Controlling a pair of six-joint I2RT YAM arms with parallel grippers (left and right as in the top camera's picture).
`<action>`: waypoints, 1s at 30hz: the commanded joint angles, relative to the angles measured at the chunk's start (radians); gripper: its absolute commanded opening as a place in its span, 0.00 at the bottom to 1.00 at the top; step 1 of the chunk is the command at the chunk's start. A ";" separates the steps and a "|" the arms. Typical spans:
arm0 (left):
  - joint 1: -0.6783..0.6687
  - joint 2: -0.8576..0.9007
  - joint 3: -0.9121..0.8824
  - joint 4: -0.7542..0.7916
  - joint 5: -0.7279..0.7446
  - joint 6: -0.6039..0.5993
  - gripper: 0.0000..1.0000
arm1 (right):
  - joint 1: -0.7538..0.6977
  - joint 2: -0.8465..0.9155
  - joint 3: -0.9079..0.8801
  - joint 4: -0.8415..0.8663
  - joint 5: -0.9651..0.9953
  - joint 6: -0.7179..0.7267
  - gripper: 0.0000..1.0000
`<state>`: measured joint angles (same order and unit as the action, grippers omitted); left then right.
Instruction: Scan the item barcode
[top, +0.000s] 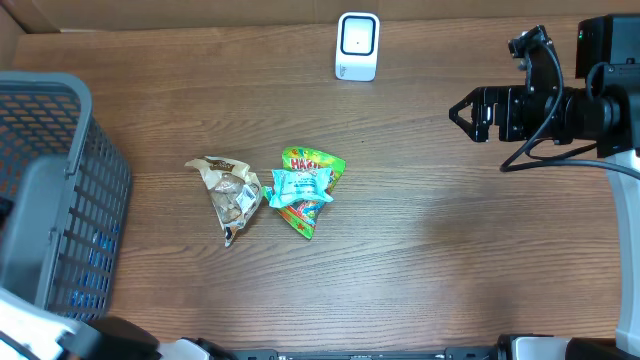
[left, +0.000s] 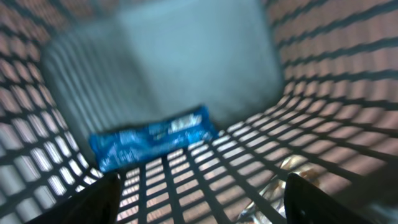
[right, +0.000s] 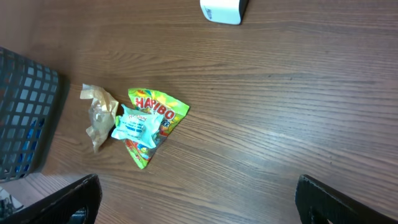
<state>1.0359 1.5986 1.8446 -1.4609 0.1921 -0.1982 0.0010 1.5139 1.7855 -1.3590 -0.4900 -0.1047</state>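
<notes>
Left gripper (left: 202, 186) is high above the grey basket (top: 105, 190), claw spread, both dark fingers at the bottom corners of the left wrist view with nothing between them. Directly ahead of it a blue packet (left: 152, 138) lies flat on the basket floor, close to the near wall. A silvery packet (left: 283, 180) sits lower right, well below the right finger; the view is blurred. Right gripper (top: 470, 113) hangs over the right side of the table (top: 450, 250), claw spread wide and empty, well apart from everything. The scanner (top: 357, 45) stands upright at the far edge of the table, well apart from the basket. 3 packets lie mid-table in a loose cluster: a brown packet (top: 230, 190), a teal packet (top: 300, 185) resting on a green Haribo bag (top: 312, 200). Whether these 3 are already scanned cannot be told. Judgement: step in hand is the pick, reaching over the basket for the next item, most likely the blue packet; scan itself not yet begun. Next move calls for lowering the claw astride the packet's short width, pinching it, lifting clear of the basket rim, then carrying it to the scanner with the barcode side turned toward its face. No barcode is readable on the packet from here.
</notes>
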 joint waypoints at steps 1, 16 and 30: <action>0.004 0.051 -0.076 0.011 0.027 0.039 0.75 | 0.000 -0.008 0.000 0.013 0.002 -0.008 1.00; 0.003 0.077 -0.592 0.389 0.008 0.036 0.84 | 0.000 -0.008 0.000 0.044 0.002 -0.008 1.00; 0.004 0.077 -0.834 0.693 0.007 0.034 0.84 | 0.000 -0.008 0.000 0.045 0.002 -0.008 1.00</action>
<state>1.0416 1.6695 1.0561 -0.7864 0.2039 -0.1791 0.0006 1.5139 1.7855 -1.3190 -0.4896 -0.1055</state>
